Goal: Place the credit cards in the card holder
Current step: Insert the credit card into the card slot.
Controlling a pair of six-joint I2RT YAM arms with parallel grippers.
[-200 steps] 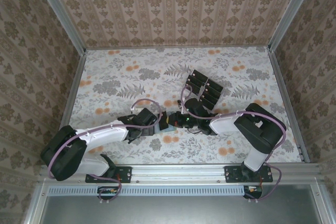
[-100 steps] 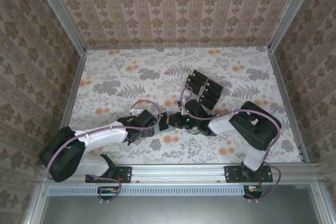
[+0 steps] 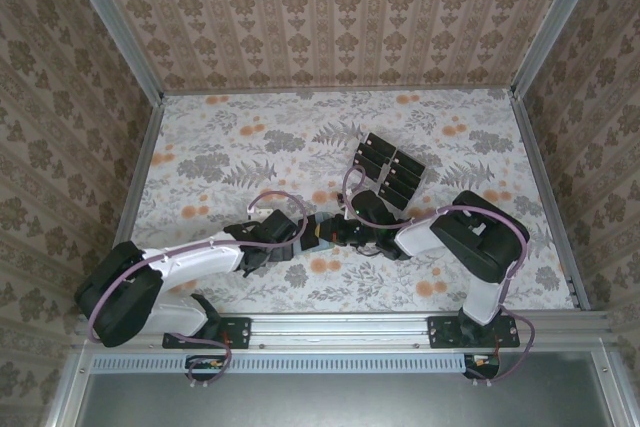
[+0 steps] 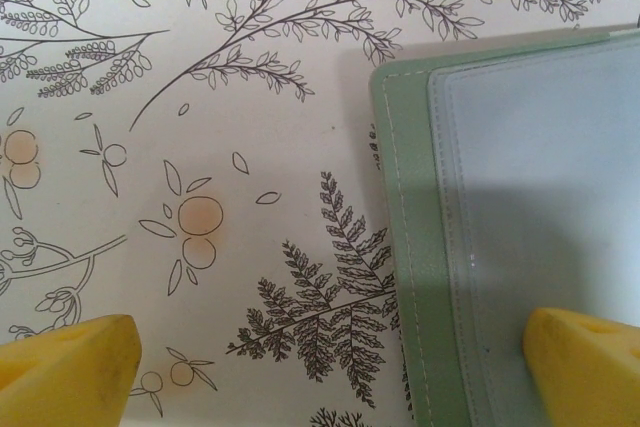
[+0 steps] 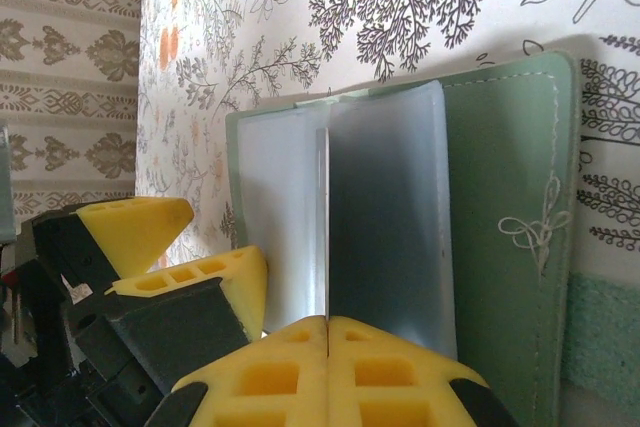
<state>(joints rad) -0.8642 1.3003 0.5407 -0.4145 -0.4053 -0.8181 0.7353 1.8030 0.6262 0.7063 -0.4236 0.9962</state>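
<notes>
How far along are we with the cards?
Done: card holder lies open. In hand: right pincer shut on a black credit card; left pincer open over the holder. Left: black credit cards sit in the tray; none visible in the holder.

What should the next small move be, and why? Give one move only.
Probably lower the open left gripper to pin the holder flat. Its jaws straddle the holder's edge, one over the clear pocket. The right gripper, jaws shut on a thin card standing edge-on over the open holder, might otherwise drag it.
</notes>
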